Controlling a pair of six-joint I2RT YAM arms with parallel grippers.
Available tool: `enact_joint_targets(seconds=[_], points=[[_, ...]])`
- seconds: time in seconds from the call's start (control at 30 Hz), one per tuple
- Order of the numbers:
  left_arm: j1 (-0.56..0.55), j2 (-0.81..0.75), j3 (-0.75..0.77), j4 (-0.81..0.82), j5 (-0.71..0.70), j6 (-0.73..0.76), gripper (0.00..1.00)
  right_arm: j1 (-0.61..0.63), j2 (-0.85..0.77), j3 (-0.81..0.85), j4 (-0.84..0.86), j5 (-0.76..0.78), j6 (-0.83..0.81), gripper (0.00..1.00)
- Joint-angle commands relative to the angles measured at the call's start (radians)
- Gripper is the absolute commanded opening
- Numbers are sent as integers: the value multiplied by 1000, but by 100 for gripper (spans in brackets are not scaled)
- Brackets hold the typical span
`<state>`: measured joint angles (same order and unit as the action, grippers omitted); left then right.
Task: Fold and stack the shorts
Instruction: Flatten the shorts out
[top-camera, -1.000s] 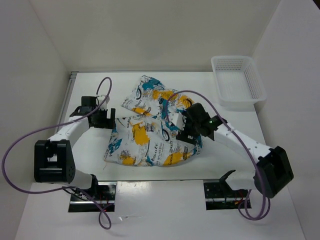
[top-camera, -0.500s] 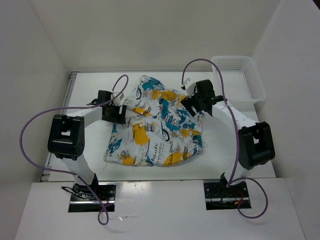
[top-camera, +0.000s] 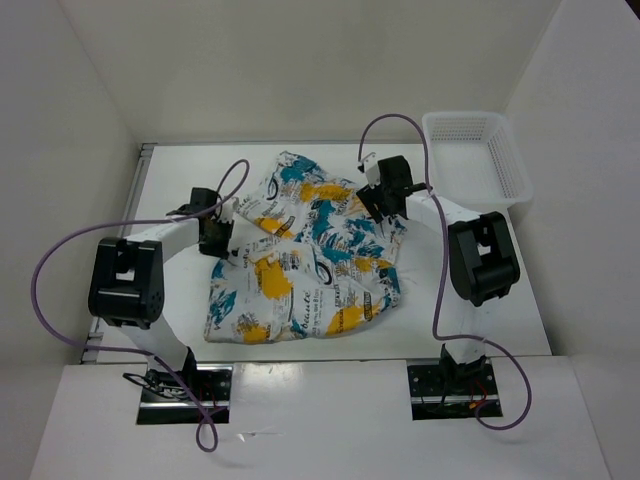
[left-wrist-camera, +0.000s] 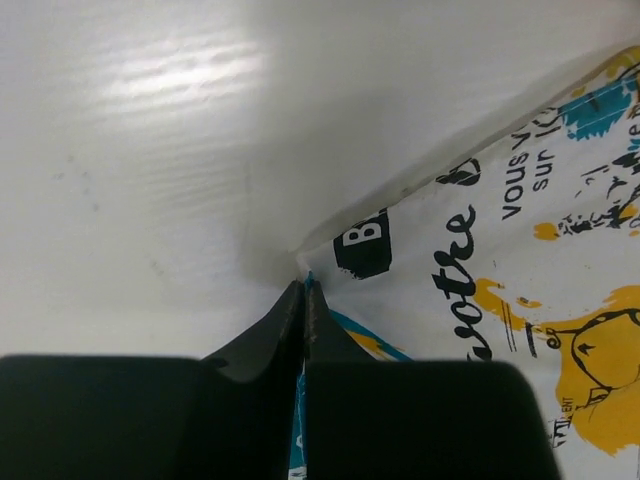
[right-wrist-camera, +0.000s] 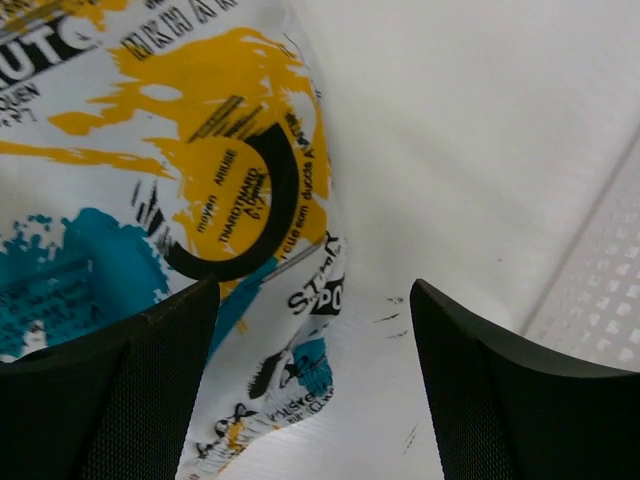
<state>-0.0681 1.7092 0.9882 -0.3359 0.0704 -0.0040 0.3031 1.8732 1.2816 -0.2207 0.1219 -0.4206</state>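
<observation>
Top external view: soft white fabric shorts with teal, orange-yellow and black print (top-camera: 305, 255) lie rumpled and partly spread mid-tabletop (top-camera: 480, 300), between both arms. Left claw (left-wrist-camera: 303, 292) is pressed together, pinching the shorts' left edge; left wrist view shows a sliver of teal cloth between the fingers. Right claw (right-wrist-camera: 315, 300) is spread wide, low over the shorts' right edge, contact unclear. White plastic mesh basket (top-camera: 470, 117) sits at the far right corner, apart from the shorts.

Left gripper (left-wrist-camera: 302, 295): positioned far left, arm bent, jaws fully closed on an edge of the shorts (left-wrist-camera: 520, 250). Right gripper (right-wrist-camera: 313, 300): positioned far right, jaws wide apart.
</observation>
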Motion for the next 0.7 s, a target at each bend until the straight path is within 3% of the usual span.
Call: enact_joint_targets(seconds=[0.0, 0.07, 0.1, 0.13, 0.2, 0.3, 0.47, 0.67], points=[[40, -36, -22, -156, -84, 4, 4, -5, 23, 65, 52, 6, 37, 82], [51, -45, 67, -205, 45, 4, 24, -5, 33, 65, 52, -13, 37, 80], [63, -57, 105, -206, 111, 4, 45, -5, 34, 65, 41, -13, 37, 80], [88, -46, 145, -171, 228, 4, 59, -5, 34, 65, 41, -13, 37, 80], [88, 1, 278, -105, 284, 4, 90, -5, 34, 56, 41, -13, 37, 80], [97, 142, 390, -39, 295, 4, 92, -15, 24, 47, 41, -13, 26, 80], [67, 386, 654, -101, 195, 4, 94, -15, 24, 38, 41, -22, 16, 80], [8, 431, 630, -95, 192, 4, 94, -35, 43, 41, 31, -44, 16, 79]])
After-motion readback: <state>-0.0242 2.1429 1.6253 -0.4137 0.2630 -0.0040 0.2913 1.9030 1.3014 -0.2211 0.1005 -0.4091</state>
